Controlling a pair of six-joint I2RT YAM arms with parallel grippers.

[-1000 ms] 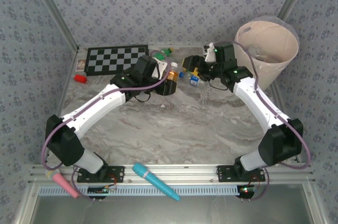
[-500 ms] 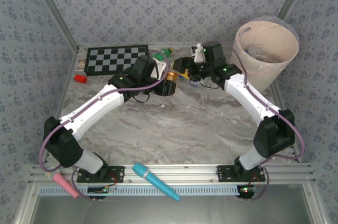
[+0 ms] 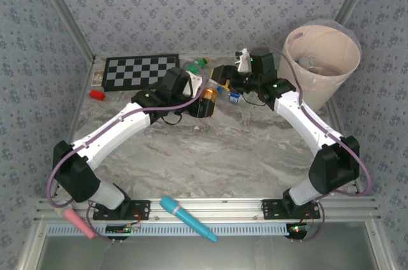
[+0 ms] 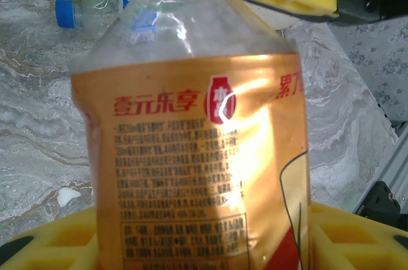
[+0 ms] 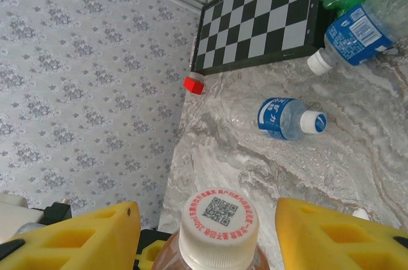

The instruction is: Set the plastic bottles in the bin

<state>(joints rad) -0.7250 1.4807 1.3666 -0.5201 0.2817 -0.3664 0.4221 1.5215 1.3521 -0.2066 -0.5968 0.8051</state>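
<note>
My left gripper [image 4: 197,248] is shut on a clear plastic bottle with an orange label [image 4: 197,155], its yellow fingers [image 4: 44,248] pressed against both sides. In the top view this bottle [image 3: 208,95] hangs over the back middle of the table. My right gripper [image 5: 207,232] is open around the bottle's white cap [image 5: 218,222], with a gap on each side of the cap. The bin [image 3: 322,60], a tall pale bucket, stands at the back right. More bottles lie on the table: blue-labelled ones [image 5: 290,118] [image 5: 354,34] and a green one [image 3: 196,63].
A chessboard [image 3: 141,71] lies at the back left with a small red block [image 3: 97,95] beside it. A teal microphone [image 3: 187,218] and a pink one [image 3: 80,222] rest on the near rail. Patterned walls close in the table.
My right gripper has moved slightly left to the cap of the held bottle, and its jaws have narrowed. The left arm has barely moved.
</note>
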